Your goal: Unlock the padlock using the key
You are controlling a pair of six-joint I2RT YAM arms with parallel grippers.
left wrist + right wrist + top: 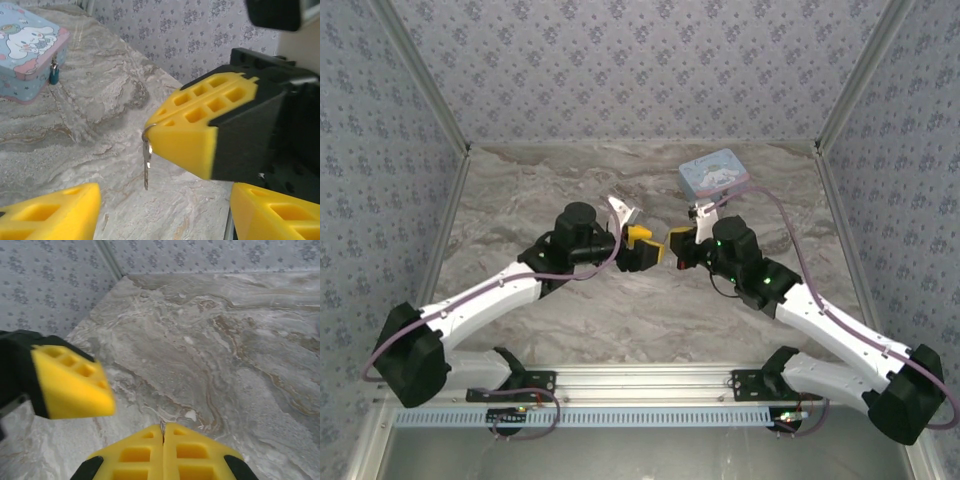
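Marble-look tabletop (620, 320), patterned walls (620, 70) all round. One cartoon tin (25, 45) sits far right with its lid down, so whatever's inside is hidden. The one tiny blue padlock (54, 75) hangs on its front. Right gripper (163, 432) is clamped on the single key (146, 162), which dangles below the tips; exactly how it's pinched is hard to make out. Left gripper (165, 212) has its jaws apart, holding nothing.

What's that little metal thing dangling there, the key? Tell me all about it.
The key is small, thin and silvery, metal by its look. It hangs blade down over the marbled table from a wire ring pinched between the shut yellow pads of the right end effector. Nothing else touches it.
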